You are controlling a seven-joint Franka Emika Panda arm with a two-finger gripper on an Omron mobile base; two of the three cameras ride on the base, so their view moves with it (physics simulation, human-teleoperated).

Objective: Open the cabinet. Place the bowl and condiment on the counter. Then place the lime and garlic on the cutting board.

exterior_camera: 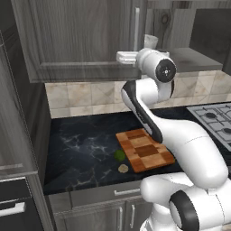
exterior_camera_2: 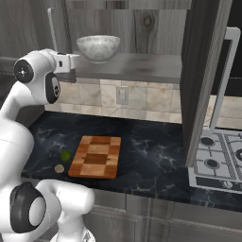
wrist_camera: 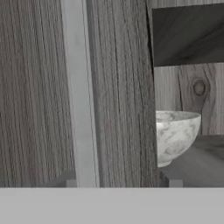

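Hand view: marbled bowl (wrist_camera: 175, 138) beside cabinet (wrist_camera: 43, 87) handle (wrist_camera: 81, 96).

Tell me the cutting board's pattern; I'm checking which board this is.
The cutting board is checkered in light and dark brown wooden blocks, clearest in the right base view.

So the board (exterior_camera_2: 96, 156) sits on the counter (exterior_camera_2: 151, 151), with the lime (exterior_camera_2: 65, 155) just off its edge at about 9 o'clock and the garlic (exterior_camera_2: 59, 168) near the lime, closer to the counter's front edge. Up at 12 o'clock the bowl (exterior_camera_2: 98, 47) rests on the shelf in the cabinet (exterior_camera: 81, 40). The stove (exterior_camera_2: 218, 160) is at 3 o'clock from the board.
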